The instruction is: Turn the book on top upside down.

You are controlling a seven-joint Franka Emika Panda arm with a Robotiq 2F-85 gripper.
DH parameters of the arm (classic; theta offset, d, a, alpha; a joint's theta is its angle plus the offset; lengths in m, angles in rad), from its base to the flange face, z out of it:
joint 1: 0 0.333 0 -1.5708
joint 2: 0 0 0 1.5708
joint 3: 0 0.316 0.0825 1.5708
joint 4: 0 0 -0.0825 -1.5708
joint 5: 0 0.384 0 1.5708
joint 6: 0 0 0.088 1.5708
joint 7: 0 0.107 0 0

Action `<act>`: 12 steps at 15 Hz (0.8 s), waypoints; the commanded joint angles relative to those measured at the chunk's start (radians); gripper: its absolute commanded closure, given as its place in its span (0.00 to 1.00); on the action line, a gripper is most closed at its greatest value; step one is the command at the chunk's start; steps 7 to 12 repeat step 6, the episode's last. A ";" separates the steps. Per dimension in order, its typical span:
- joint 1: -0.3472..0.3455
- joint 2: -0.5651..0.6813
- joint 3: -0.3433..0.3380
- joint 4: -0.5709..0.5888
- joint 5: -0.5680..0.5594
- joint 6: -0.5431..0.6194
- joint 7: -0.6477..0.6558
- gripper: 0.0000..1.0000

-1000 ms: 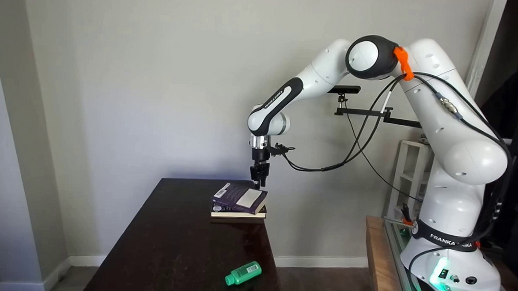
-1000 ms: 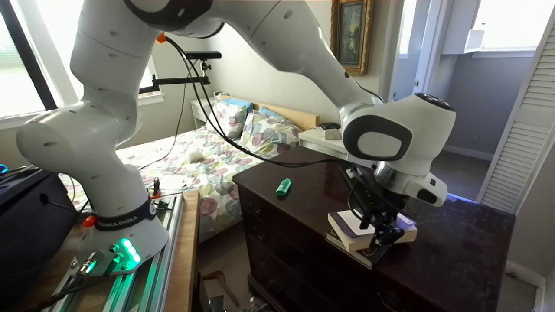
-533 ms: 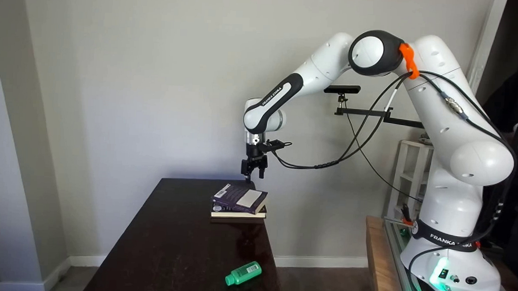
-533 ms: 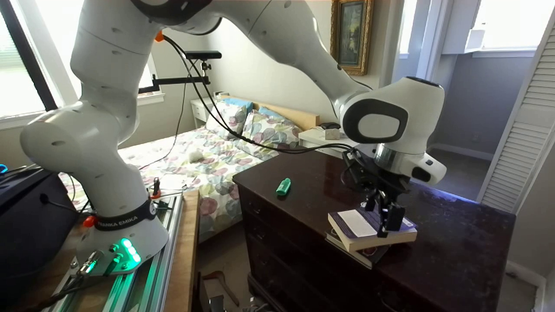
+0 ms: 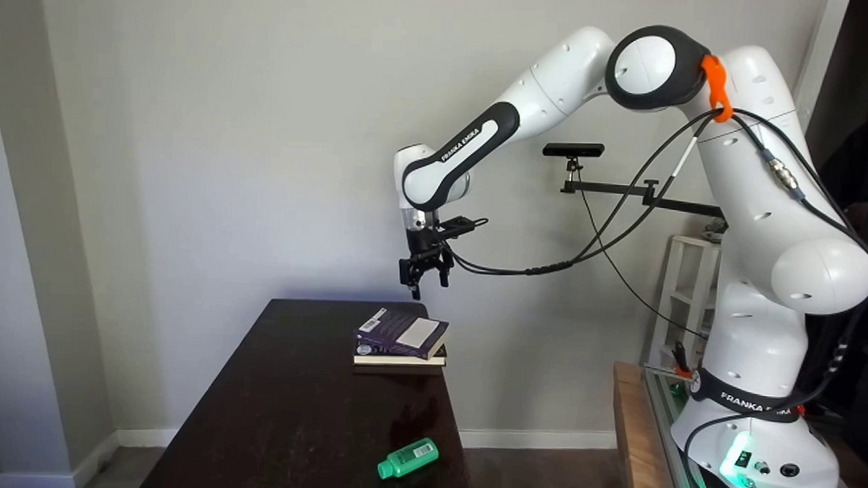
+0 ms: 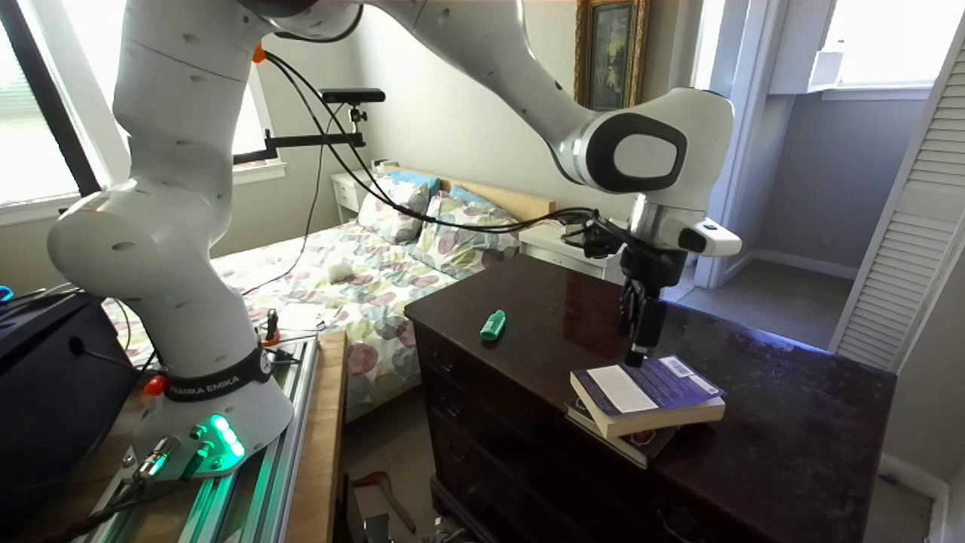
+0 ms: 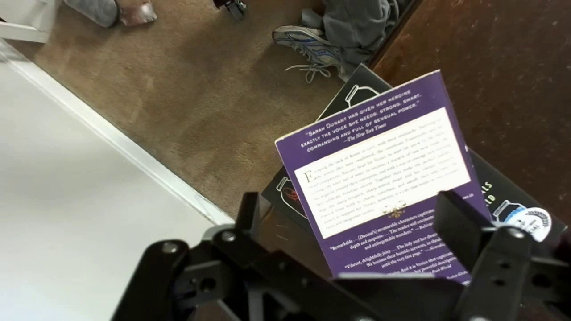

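Lifting away over the last second, the jaws are now hanging clear, parted wide, gripping nothing. Below them the purple paperback (image 7: 383,178) is resting askew on top of a black jar-patterned book (image 7: 508,191), unmoved, blurb side facing up; the flip is looking finished, leaving probably only the retreat. Farther off, a green bottle (image 5: 408,457) is lying on the same dark dresser worktop (image 6: 784,434).

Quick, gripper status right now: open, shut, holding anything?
Gripper: open, jaws spread wide, holding nothing; the purple book lies on the darker book.
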 commanded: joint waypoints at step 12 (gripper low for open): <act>0.023 -0.070 0.012 -0.050 -0.033 -0.058 0.094 0.00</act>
